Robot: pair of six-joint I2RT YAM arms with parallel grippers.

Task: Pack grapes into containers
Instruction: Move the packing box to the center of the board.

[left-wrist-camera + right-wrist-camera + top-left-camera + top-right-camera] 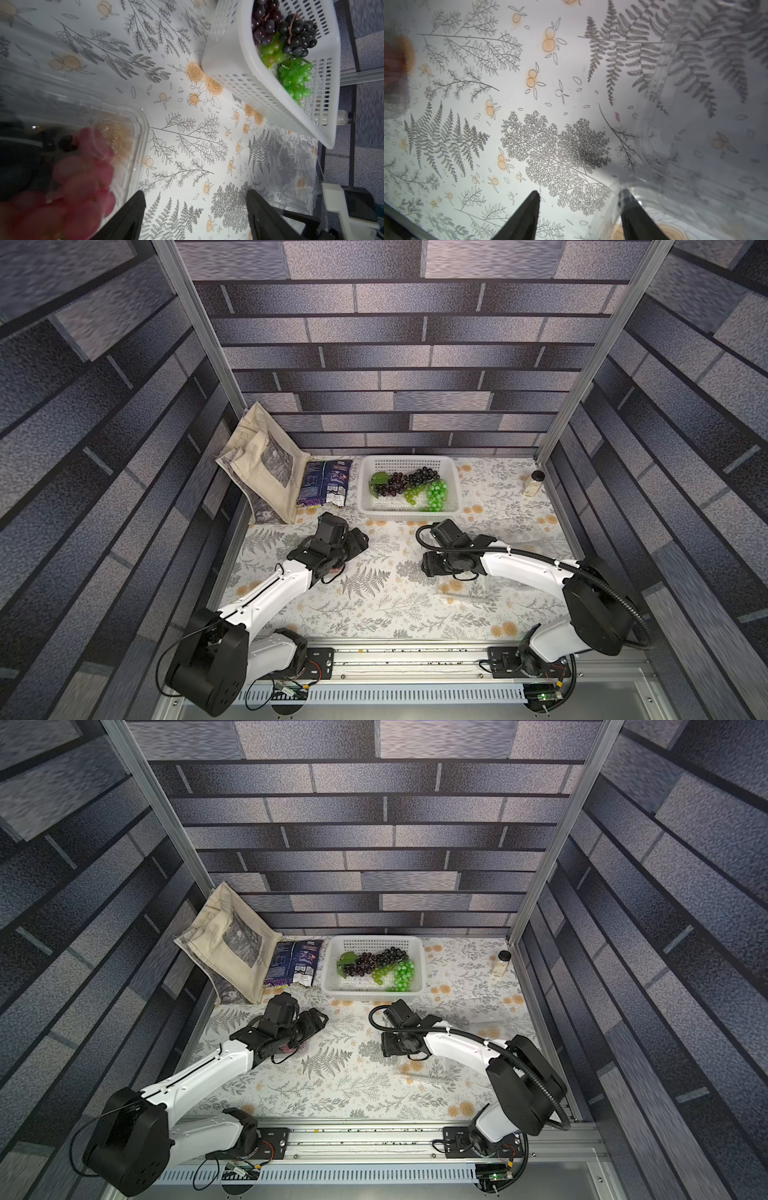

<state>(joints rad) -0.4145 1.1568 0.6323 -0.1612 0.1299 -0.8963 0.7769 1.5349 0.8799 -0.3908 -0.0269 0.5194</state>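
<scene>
The left gripper (195, 192) hangs low over the counter (374, 614), its jaws spread apart with nothing between them. Just beside it lies a clear container (139, 133) holding a red bunch of grapes (87, 176). The right gripper (580, 192) also has its jaws apart, with one finger at the rim of a second clear container (695, 145). Dark grapes (405, 481) and green grapes (436, 491) lie together in the white basket (409, 514) at the back of the counter.
</scene>
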